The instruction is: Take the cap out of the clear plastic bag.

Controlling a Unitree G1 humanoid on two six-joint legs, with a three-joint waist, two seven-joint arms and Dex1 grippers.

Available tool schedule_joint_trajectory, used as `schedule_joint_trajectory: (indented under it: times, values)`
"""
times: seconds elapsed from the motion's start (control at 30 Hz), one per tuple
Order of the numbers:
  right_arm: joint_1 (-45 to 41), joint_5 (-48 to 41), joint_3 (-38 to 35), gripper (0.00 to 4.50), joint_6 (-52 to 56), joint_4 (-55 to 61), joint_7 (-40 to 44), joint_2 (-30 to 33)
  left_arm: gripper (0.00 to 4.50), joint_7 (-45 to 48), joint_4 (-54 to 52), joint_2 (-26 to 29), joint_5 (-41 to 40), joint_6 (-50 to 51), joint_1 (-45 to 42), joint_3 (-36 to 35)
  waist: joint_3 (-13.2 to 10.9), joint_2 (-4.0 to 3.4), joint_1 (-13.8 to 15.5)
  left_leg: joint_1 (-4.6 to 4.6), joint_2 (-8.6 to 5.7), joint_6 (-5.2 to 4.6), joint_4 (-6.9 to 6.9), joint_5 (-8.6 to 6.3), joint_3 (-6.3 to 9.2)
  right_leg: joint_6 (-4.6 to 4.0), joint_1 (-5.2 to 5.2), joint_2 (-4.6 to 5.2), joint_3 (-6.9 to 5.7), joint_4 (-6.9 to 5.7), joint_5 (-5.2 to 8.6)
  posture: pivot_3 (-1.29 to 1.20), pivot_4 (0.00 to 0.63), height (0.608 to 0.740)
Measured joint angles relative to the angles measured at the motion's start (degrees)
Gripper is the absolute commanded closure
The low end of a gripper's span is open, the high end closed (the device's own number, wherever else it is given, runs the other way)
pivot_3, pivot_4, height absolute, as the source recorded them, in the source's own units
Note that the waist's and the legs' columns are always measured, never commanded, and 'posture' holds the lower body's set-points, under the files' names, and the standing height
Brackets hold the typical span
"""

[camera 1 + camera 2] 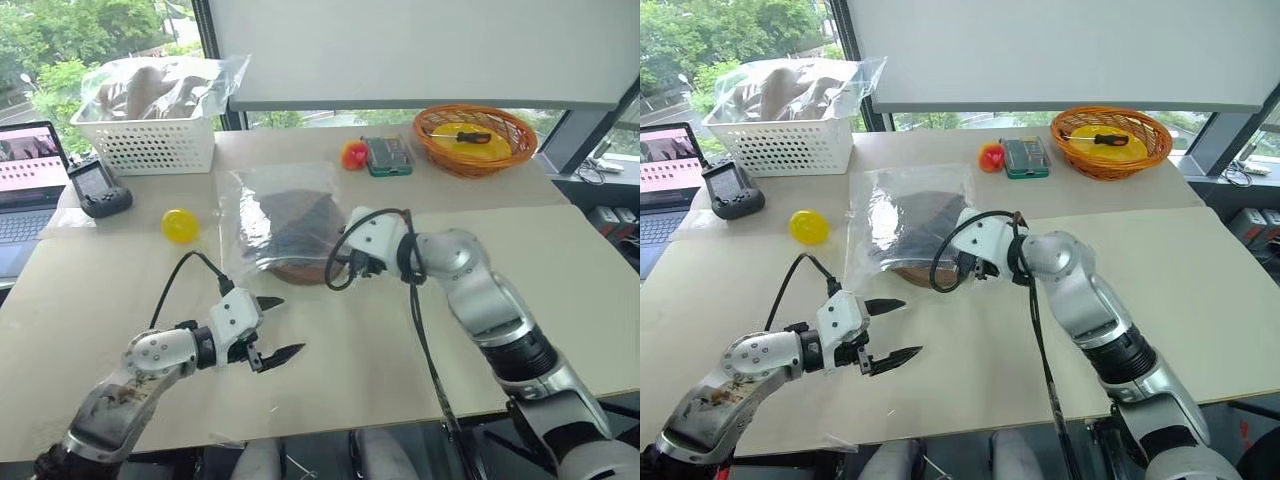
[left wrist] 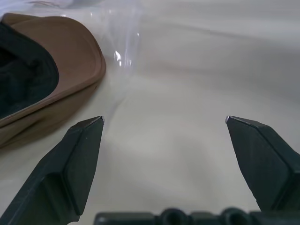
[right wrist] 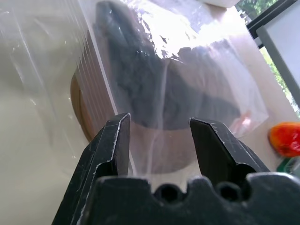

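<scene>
- The left gripper [image 1: 270,328] hovers low over the bare near-left part of the surface [image 1: 120,270], its two black fingers spread wide apart and holding nothing.
- From that gripper the cap [image 1: 296,268] lies farther away and a little to the right; in the left wrist view its brown brim and dark lining sit just beyond one fingertip, apart from it.
- The clear plastic bag [image 1: 262,195] lies flat in the middle of the surface, its long axis running from near to far, with the cap filling its near half.
- A strip of brown brim shows at the bag's near edge, so the opening seems to face the robot; whether the brim is already out past the plastic I cannot tell.
- The right gripper [image 3: 160,126] is at the bag's near-right edge, right beside the cap, fingers partly apart with a fold of clear film between them; whether they pinch it I cannot tell.
- The right arm is plainly the nearer one to bag and cap; the left has a short gap to cross.
- Judgement: the coming move turns on the left gripper reaching forward and rightward to the exposed brim while the right one holds the bag, then drawing the cap toward the near edge, along the bag's long axis.
</scene>
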State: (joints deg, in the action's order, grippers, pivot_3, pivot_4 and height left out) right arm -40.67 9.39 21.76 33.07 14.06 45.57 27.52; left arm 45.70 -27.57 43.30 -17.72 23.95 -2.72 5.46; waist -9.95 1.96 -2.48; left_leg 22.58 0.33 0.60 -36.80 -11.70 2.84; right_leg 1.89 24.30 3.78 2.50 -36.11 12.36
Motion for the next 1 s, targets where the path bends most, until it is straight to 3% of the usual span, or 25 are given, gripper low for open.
schedule_joint_trajectory:
  times: [0.1, 0.17, 0.4, 0.63, 1.0]
  values:
    - [0.0, 0.2, 0.0, 3.84, 0.0, -0.3, -0.9, -0.3, 0.0, 1.6, 5.2, 1.2, 2.2, -2.9, -3.2, 0.0, 0.0, 0.0, 0.1, 0.01, 0.04, 0.0, 0.0, 0.0, 0.01, -0.01, 0.0, -0.03, -0.01, 0.03, -0.01, 0.0, 0.15, 0.736]
    - [0.0, 0.1, 0.0, 4.37, 0.0, -0.8, -1.1, -0.7, 0.0, 1.9, 7.8, 1.2, 3.2, -4.3, -5.1, 0.0, 0.0, 0.0, 0.1, 0.03, 0.04, 0.0, 0.0, 0.0, 0.01, -0.02, 0.0, -0.03, -0.01, 0.04, -0.01, 0.0, 0.15, 0.736]
    - [-0.3, -5.4, -3.4, 4.45, 4.7, 2.9, 2.5, 0.7, 0.0, 2.9, 9.4, 0.1, 4.3, -5.6, -6.1, 0.1, 0.0, -0.01, 0.0, 0.08, 0.08, 0.0, 0.0, 0.0, 0.02, -0.15, 0.04, -0.05, -0.01, 0.02, -0.09, 0.0, 0.15, 0.736]
    - [-1.0, -8.5, -5.6, 2.31, 7.6, 4.6, 2.6, 1.9, 0.0, 3.0, 9.4, -0.9, 4.5, -6.3, -6.0, 0.3, 0.0, -0.01, 0.1, 0.04, 0.34, 0.0, 0.0, 0.0, 0.01, -0.1, 0.05, -0.33, -0.01, 0.03, -0.06, 0.0, 0.15, 0.736]
    - [2.4, -4.3, 1.2, 2.31, 5.3, 6.6, 1.5, 4.2, 0.0, 3.0, 9.4, -1.8, 4.8, -6.2, -6.1, 0.3, 0.0, -0.01, 0.1, 0.04, 0.38, 0.0, 0.0, 0.0, -0.02, -0.08, 0.06, -0.36, 0.0, 0.03, -0.05, 0.0, 0.15, 0.736]
